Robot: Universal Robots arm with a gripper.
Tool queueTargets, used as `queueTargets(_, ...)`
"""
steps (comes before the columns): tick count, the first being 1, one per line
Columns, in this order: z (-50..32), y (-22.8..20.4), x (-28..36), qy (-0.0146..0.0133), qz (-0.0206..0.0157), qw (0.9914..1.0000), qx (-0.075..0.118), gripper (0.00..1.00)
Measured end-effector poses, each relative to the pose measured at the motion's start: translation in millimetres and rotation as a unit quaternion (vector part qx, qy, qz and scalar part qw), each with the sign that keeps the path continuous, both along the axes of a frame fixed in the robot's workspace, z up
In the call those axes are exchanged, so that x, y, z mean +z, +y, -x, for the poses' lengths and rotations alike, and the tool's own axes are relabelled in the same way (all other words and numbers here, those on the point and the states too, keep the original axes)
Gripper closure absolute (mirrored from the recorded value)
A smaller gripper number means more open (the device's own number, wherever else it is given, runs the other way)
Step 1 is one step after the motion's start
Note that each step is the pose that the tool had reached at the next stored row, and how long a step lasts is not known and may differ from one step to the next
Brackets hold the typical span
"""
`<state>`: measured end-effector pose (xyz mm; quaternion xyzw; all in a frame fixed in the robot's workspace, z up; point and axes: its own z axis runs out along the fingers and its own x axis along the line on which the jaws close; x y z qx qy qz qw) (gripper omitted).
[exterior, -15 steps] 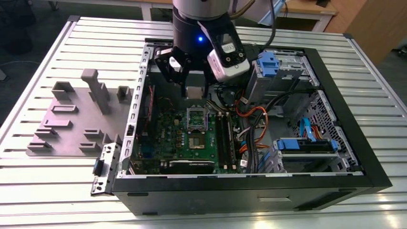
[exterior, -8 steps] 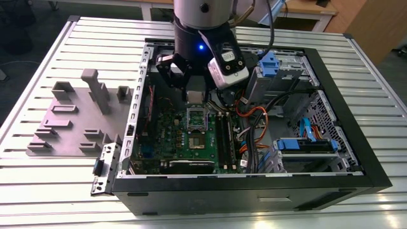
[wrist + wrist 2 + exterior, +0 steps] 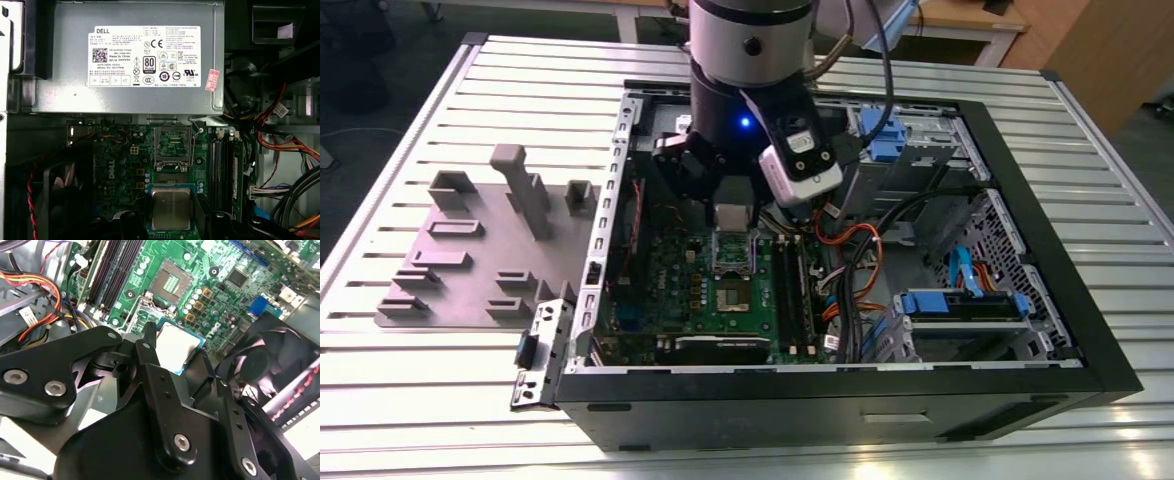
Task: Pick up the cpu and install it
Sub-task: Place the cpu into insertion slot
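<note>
Jaws of the gripper [image 3: 172, 226] pinch the cpu [image 3: 171, 208] by two opposite edges, holding it flat above the board in both wrist views. The open computer case [image 3: 1067, 375] walls everything in. The grey power supply [image 3: 60, 65] lies beyond the green motherboard [image 3: 117, 170]. A fan [image 3: 265, 365] stands close beside the gripper. Memory slots [image 3: 220, 165] flank the open socket [image 3: 173, 142], which sits just past the cpu.

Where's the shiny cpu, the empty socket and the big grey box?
cpu [image 3: 171, 209]: first wrist view, middle of its silver top.
socket [image 3: 172, 141]: first wrist view, its open centre.
grey box [image 3: 125, 102]: first wrist view, metal under the label.
</note>
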<state>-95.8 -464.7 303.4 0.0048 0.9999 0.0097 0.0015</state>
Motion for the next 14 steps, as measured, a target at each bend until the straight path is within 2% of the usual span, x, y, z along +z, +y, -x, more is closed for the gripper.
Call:
queueTargets(5,-3.2,-0.2,-8.2,-0.0003,0.0,1.0,-0.001,0.53)
queueTargets(14,-3.3,-0.2,-9.8,-0.0003,0.0,1.0,-0.001,0.53)
